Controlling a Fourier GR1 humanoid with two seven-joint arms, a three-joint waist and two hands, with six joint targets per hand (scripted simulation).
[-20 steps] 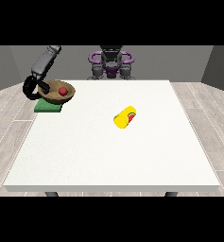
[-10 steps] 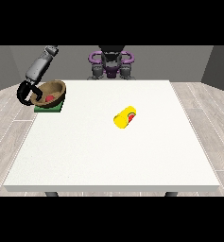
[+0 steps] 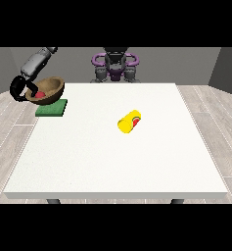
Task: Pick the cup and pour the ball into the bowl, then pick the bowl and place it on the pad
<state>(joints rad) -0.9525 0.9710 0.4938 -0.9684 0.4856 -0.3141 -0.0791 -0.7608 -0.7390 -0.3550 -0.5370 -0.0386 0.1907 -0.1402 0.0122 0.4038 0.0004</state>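
One hand (image 3: pixel 20 89) was all we could see in the front view, black, at the view's left, at the end of a grey arm (image 3: pixel 36 61) that reached down from the upper left. Its fingers curled round the left rim of the brown bowl (image 3: pixel 48 91), so we took it to be holding the bowl. The bowl was tilted, its opening turned toward the camera and to the left, and it hung above the back edge of the green pad (image 3: pixel 52 108); whether its underside touched the pad we could not tell. Inside the bowl, close to the hand, we saw a small red ball (image 3: pixel 40 94).

The pad lay flat on the white table (image 3: pixel 117 166) near the table's left edge, toward the robot's side. The yellow cup (image 3: pixel 129 122) lay on its side near the middle of the table, well apart from the bowl and the pad, with its closed end turned toward the camera and to the left; a patch of red showed on the cup's side, and we could not tell what it was.

The robot's torso (image 3: pixel 115 66) stood behind the far edge of the table. Of the hand that would show at the view's right we saw nothing.
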